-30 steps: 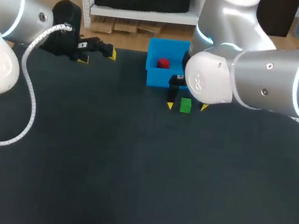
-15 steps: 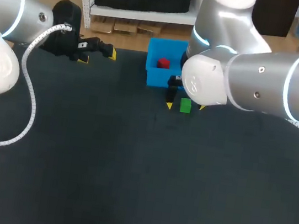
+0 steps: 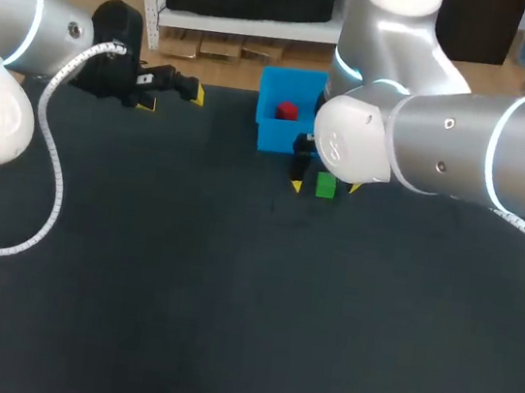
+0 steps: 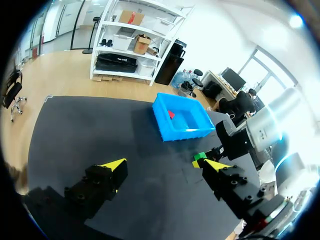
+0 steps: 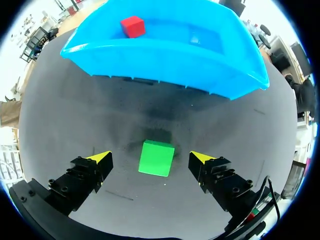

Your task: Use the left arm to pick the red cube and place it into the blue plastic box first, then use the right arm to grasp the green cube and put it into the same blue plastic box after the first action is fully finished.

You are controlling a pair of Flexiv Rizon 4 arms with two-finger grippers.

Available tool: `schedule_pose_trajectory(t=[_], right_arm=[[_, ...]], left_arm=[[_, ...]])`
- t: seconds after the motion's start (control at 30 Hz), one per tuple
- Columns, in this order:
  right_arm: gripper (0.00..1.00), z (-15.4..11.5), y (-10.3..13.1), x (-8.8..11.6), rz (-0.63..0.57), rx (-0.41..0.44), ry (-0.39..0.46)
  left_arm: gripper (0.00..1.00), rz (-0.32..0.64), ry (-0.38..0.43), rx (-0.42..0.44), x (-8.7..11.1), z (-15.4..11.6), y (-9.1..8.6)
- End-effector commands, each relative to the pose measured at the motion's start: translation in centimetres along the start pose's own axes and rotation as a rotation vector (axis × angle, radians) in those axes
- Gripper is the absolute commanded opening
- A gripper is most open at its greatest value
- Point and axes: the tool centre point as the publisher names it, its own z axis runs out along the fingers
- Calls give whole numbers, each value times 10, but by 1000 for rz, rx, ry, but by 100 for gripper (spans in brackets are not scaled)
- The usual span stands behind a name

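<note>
Your right tool hangs spread wide over the green cube, one yellow tip on either side with a gap of dark mat between each tip and the cube, so it is released and grips nothing. The green cube sits flat on the counter, towards the far edge and a little right of the middle, just in front of the blue plastic box. In the right wrist view the box's front wall rises straight ahead of the fingers, close beyond the cube. The red cube lies inside that box, on its floor and left of its middle, apart from the green one. Mind that in the head view your right arm comes in from the right, and its bulky grey joint covers the box's right part and most of the tool. Only the two yellow tips and the cube show beneath it. Your left tool is likewise released and empty, fingers well spread, held by the counter's far edge to the left of the box, well apart from it and from both cubes; only bare mat shows between its fingers. A white coiled cable trails from your left arm above the counter's left side
</note>
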Motion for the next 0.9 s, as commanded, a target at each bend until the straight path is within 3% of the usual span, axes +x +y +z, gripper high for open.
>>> schedule_pose_trajectory(t=[0.03, 0.37, 0.4, 0.43, 0.5, 0.53, 0.9], right_arm=[[100, 0, 0, 2, 5, -2, 1], [100, 4, -4, 5, 17, -12, -2], [80, 4, -4, 5, 18, -13, -3], [50, 4, -4, 5, 19, -14, -4], [7, 4, -4, 6, 21, -16, -6], [0, 4, -4, 6, 21, -17, -8], [0, 2, -4, 7, 14, -31, -21]], left_arm=[[100, 1, -4, 7, 1, -1, 1], [100, 1, -4, 7, 1, -1, 1], [100, 1, -4, 7, 1, -1, 1], [100, 1, -4, 7, 1, -1, 1], [100, 1, -4, 7, 1, -1, 1], [100, 1, -4, 7, 1, -1, 1], [100, 1, -4, 7, 1, -1, 1]])
